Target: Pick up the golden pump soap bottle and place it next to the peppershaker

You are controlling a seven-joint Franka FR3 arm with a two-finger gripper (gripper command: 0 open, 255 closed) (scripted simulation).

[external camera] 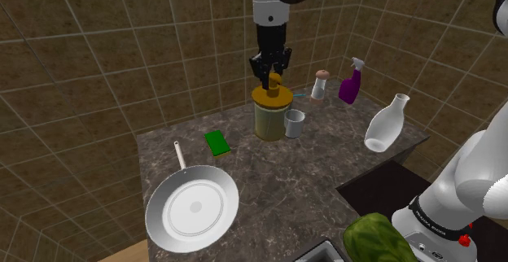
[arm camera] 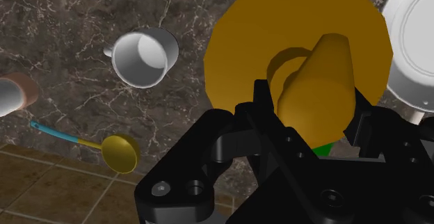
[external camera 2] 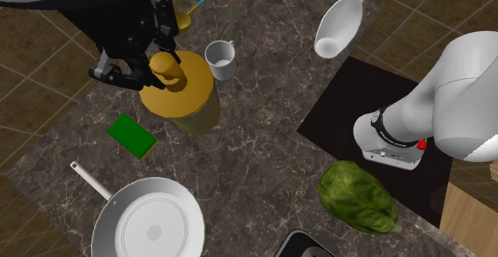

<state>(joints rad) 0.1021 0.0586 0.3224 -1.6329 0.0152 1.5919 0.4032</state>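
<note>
gripper (external camera: 271,80): black, pointing straight down at the bottle's top; its fingers (arm camera: 259,108) sit open around both sides of the pump head, not yet clasping it.
bottle (external camera: 271,118): golden cap and pump on a pale olive body; upright on the counter, at the far side close to the tiled wall, with its base on the stone.
shaker (external camera: 320,85): white with a brownish cap, upright, far on the shoulder view's right of the bottle and apart from it.
mug (external camera: 295,123): white, upright, just beside the bottle on the shoulder view's right, between bottle and shaker.
spoon (arm camera: 119,152): golden bowl with a blue handle, lying on the counter by the wall between mug and shaker.
spray bottle (external camera: 351,84): purple, standing just right of the shaker in the shoulder view.
vase (external camera: 385,124): white, narrow neck, near the counter's right edge in the shoulder view, nearer than the spray bottle.
sponge (external camera: 217,142): green, flat on the counter, left of the bottle and a little nearer.
pan (external camera: 193,207): pale, round, handle pointing toward the far wall, at the near left corner.
cabbage (external camera 2: 357,197): green, at the near right, close to the arm's base.
counter (external camera: 285,179): dark marbled stone, brown tiles behind it.
</note>
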